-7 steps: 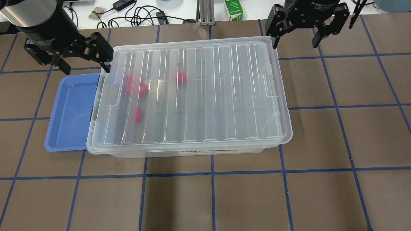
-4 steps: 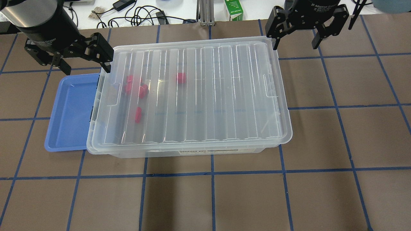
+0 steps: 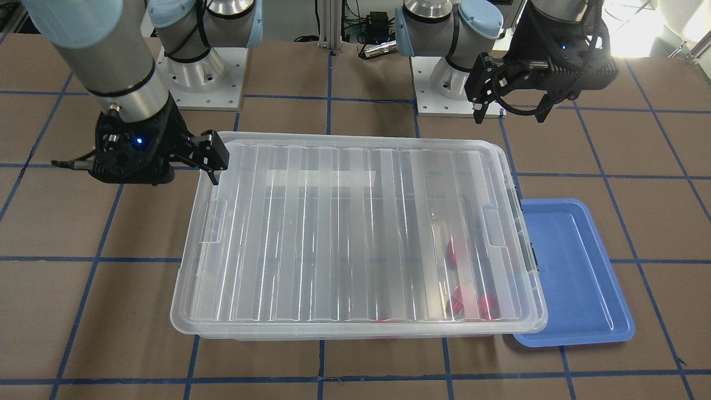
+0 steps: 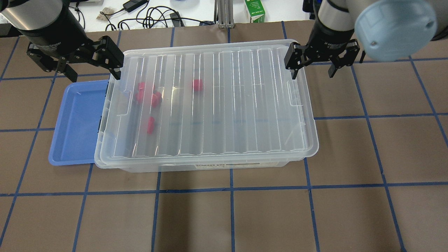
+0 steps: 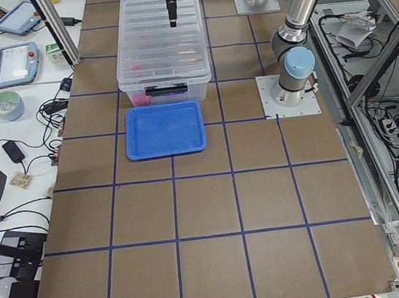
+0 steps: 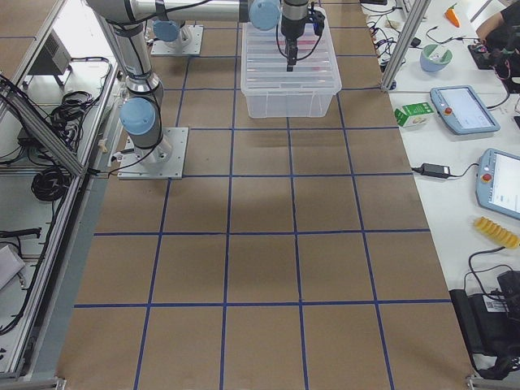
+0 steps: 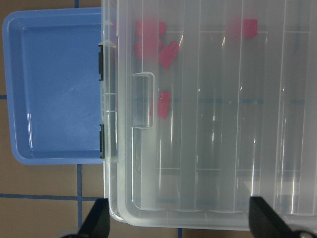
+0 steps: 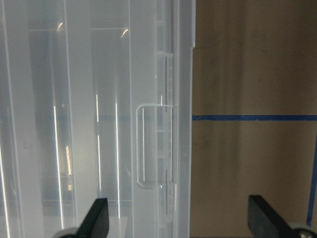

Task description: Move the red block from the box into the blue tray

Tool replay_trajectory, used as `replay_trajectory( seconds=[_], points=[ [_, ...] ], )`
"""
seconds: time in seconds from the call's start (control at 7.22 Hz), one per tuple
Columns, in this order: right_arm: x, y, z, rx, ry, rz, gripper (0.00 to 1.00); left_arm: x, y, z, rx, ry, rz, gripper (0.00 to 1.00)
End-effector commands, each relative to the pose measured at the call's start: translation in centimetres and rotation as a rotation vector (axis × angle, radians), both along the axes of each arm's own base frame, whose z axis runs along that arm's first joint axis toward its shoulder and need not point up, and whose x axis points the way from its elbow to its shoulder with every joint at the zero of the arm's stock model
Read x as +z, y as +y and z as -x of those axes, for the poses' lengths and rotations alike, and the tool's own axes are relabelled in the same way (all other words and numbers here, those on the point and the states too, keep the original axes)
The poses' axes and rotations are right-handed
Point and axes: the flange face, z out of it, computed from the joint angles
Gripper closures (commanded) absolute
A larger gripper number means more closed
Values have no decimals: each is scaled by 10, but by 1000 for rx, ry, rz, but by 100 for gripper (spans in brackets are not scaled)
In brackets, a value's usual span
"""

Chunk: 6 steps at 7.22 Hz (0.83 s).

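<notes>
**Over both short ends of the box: pincers spread wide, nothing held**

At the left pincer: jaws wide apart, empty. Its inner finger sits over the left short end of the lid; its outer finger hangs outside the box, above the blue tray. Whether the inner finger touches the lid, I cannot tell.

- The tray lies below this pincer, pressed against the box's short end. Its inner edge is tucked under the lid's overhang. No block lies on the part that shows.
- In the wrist view, two dark latches sit on the box end between tray and lid.
- Red blocks lie inside the closed box, under the lid, just inboard of the inner finger and away from the robot. They form a loose cluster with one apart from it. The count is unclear through the ribbed plastic.
- A single red block lies farther inboard, toward the right pincer.

At the right pincer: jaws likewise wide apart, empty. It straddles the right short edge of the lid, one finger over the lid rim, the other over the brown table. Under it, the wrist view shows only the lid's moulded tab and blue tape lines.

Lid on; all blocks inside.
</notes>
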Motion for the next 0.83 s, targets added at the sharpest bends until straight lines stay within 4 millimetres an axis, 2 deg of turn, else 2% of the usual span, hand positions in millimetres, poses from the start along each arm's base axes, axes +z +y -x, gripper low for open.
replay_trajectory(
  seconds=[0.0, 0.14, 0.69],
  points=[
    [-58, 0, 10, -12, -5, 49, 0, 0, 0, 0, 0, 0, 0, 0],
    [-69, 2, 12, -11, -2, 28, 0, 0, 0, 0, -1, 0, 0, 0],
    [-83, -2, 24, 0, 113, 15, 0, 0, 0, 0, 0, 0, 2, 0]
  ],
)
